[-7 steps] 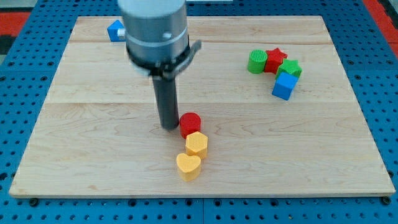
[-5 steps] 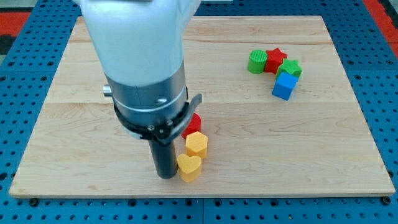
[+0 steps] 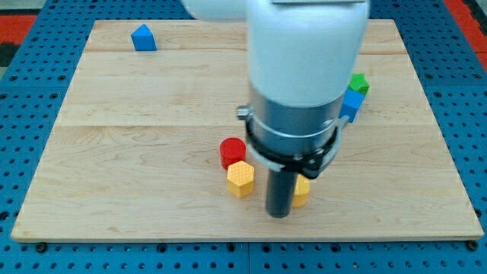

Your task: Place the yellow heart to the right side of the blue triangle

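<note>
Rod tip met the yellow heart near the board's lower edge.

The arm's dark rod stood upright over the wooden board (image 3: 114, 144), my tip (image 3: 278, 215) resting on the surface at the view's bottom centre. The yellow heart (image 3: 302, 191) lay just to the view's right of the rod, pressed against it and mostly hidden behind it, so only a sliver of yellow showed. The rod was a bare pusher and held nothing. A yellow hexagonal block (image 3: 240, 179) sat a little to the view's left of the tip, touching a red cylinder (image 3: 232, 151) just above it. The blue triangle (image 3: 143, 37) lay well apart at the view's top left. Behind the arm's body, at the view's right, a blue cube (image 3: 351, 103) and a green block (image 3: 359, 83) were partly visible.
</note>
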Controlling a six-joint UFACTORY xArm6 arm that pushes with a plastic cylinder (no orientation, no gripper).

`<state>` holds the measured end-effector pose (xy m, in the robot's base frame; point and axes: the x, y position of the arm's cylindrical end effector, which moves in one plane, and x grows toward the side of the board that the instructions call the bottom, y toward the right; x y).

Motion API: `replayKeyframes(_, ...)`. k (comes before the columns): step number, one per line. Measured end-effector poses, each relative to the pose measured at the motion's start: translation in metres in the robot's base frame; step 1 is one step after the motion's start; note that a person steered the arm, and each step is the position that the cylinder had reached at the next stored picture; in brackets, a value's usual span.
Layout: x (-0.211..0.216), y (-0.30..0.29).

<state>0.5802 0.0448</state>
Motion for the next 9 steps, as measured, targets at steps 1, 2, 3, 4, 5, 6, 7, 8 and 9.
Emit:
replayKeyframes(1,-0.005,0.003)
replayKeyframes(2,0.023,0.029)
replayKeyframes(3,0.015,0.047)
replayKeyframes(4,-0.011,0.035)
replayKeyframes(5,-0.047,0.017)
replayKeyframes(6,-0.096,0.012)
replayKeyframes(7,-0.116,-0.017)
replayKeyframes(8,-0.12,-0.046)
replayKeyframes(9,-0.181,-0.057)
